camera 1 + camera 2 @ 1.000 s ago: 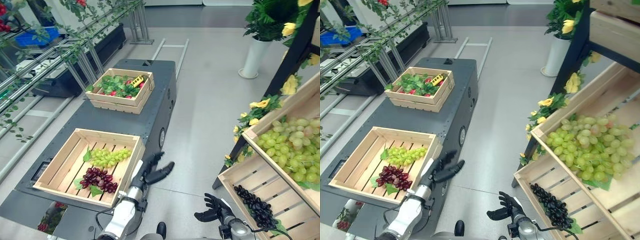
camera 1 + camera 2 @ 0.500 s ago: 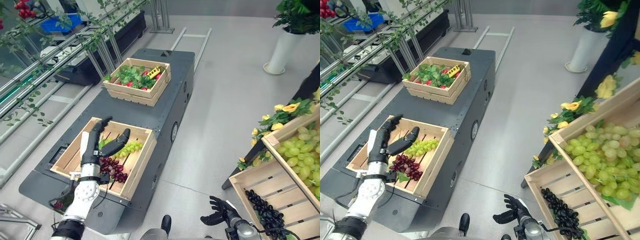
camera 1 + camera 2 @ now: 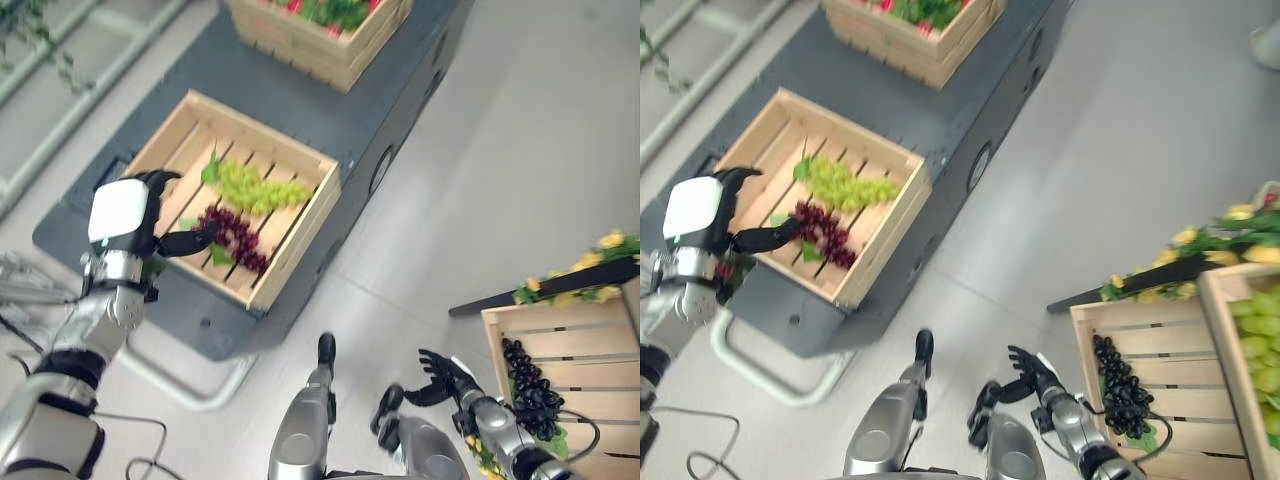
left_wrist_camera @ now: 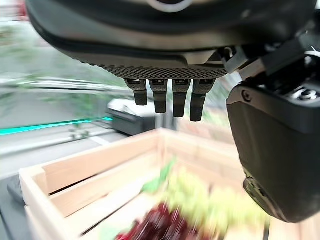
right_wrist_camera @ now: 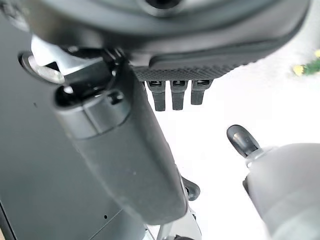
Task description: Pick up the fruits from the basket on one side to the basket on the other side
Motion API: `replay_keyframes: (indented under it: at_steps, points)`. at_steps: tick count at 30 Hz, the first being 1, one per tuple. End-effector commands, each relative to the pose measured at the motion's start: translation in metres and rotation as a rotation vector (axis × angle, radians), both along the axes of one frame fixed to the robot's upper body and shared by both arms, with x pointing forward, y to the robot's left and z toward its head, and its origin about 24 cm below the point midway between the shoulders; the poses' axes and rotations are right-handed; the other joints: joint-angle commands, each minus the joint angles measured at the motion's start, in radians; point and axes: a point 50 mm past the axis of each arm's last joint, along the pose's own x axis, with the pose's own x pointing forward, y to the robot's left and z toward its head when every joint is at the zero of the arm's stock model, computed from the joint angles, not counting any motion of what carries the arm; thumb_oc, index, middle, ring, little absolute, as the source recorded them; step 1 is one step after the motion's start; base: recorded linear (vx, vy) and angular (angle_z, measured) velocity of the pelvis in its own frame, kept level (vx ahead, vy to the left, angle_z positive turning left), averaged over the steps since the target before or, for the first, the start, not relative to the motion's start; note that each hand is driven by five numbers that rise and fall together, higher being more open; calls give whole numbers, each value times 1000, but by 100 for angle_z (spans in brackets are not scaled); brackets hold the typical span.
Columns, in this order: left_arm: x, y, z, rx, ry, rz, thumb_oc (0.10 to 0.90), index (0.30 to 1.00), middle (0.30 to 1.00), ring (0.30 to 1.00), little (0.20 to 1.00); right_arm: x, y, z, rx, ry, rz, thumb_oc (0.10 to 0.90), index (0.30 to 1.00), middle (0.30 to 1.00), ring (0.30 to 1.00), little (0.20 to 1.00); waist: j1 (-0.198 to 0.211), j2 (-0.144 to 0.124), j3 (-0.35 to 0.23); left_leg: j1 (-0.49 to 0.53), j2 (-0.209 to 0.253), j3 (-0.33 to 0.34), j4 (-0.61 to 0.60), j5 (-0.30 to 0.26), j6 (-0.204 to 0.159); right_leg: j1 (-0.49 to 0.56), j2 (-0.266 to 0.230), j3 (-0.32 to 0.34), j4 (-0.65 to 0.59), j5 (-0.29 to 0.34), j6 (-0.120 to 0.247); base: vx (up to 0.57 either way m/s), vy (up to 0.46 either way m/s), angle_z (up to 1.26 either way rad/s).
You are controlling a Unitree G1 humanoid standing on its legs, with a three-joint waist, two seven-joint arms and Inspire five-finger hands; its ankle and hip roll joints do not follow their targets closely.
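1. No readable text, label, number or sign is showing on the crate [image 3: 300, 235] beside the left hand [image 3: 125, 222].
2. Nothing legible is appearing on the crate [image 3: 1160, 322] beside the right hand [image 3: 1032, 378] either.

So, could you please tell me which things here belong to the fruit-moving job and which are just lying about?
Job:
- left robot hand, open over the near crate
- red grapes
- green grapes
- crate with black grapes

Lying about:
- far crate of greens
- yellow flowers
- right robot hand, idle
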Motion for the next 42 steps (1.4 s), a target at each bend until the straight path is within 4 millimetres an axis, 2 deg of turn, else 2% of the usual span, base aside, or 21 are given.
replay_keyframes:
  at_steps: [1, 6, 11, 17, 20, 25, 28, 32, 42]
  points:
    - [1, 15, 46, 85, -218, 71, 800, 900, 900, 900, 900, 5, -14, 15, 42, -95, -29, 800, 900, 900, 900, 900, -47, 4, -16, -49, 7, 43, 259, -231, -1, -18, -33, -42, 48, -7, -74, -10, 165, -27]
    - [3, 19, 57, 248, -189, 89, 800, 900, 900, 900, 900, 13, -25, 23, 15, -129, -13, 800, 900, 900, 900, 900, -52, -15, 22, -118, 32, 50, 373, -266, 7, -73, -52, -31, 135, -24, -82, -33, 117, 4]
    - [10, 13, 86, 437, -204, 49, 800, 900, 900, 900, 900, 21, -25, 31, 24, -155, 5, 800, 900, 900, 900, 900, -53, -57, 23, -234, 56, 45, 479, -305, 18, -170, -57, -30, 238, -57, -95, -15, 32, 3]
    - [16, 7, 119, 572, -215, 66, 800, 900, 900, 900, 900, 25, -25, 37, 23, -175, 22, 800, 900, 900, 900, 900, -52, -84, 23, -341, 63, 28, 582, -353, 41, -280, -74, -21, 347, -82, -97, 0, 23, 4]
    - [15, 9, 128, 633, -199, 93, 800, 900, 900, 900, 900, 26, -25, 39, 23, -182, 25, 800, 900, 900, 900, 900, -50, -95, 23, -378, 65, 27, 612, -367, 48, -322, -82, -20, 387, -90, -94, 5, 11, 6]
    - [17, 7, 134, 766, -104, 102, 800, 900, 900, 900, 900, 29, -29, 42, 16, -191, 5, 800, 900, 900, 900, 900, -42, -103, 23, -435, 57, 15, 657, -389, 58, -394, -98, -15, 454, -104, -87, 6, 18, 9]
    - [16, 7, 132, 871, 9, 110, 800, 900, 900, 900, 900, 27, -33, 43, 10, -189, 3, 800, 900, 900, 900, 900, -40, -105, 23, -451, 55, 5, 664, -393, 55, -407, -99, -14, 459, -104, -82, 1, 13, 5]
    - [15, 8, 136, 928, 107, 158, 800, 900, 900, 900, 900, 23, -39, 41, 1, -181, 2, 800, 900, 900, 900, 900, -39, -103, 23, -457, 55, 1, 662, -393, 54, -411, -98, -13, 455, -102, -79, 2, 7, 4]
    - [14, 7, 152, 995, 129, 197, 800, 900, 900, 900, 900, 17, -43, 38, 22, -176, -4, 800, 900, 900, 900, 900, -27, -120, 23, -494, 56, -19, 694, -409, 58, -440, -105, -29, 479, -96, -70, 9, 8, 1]
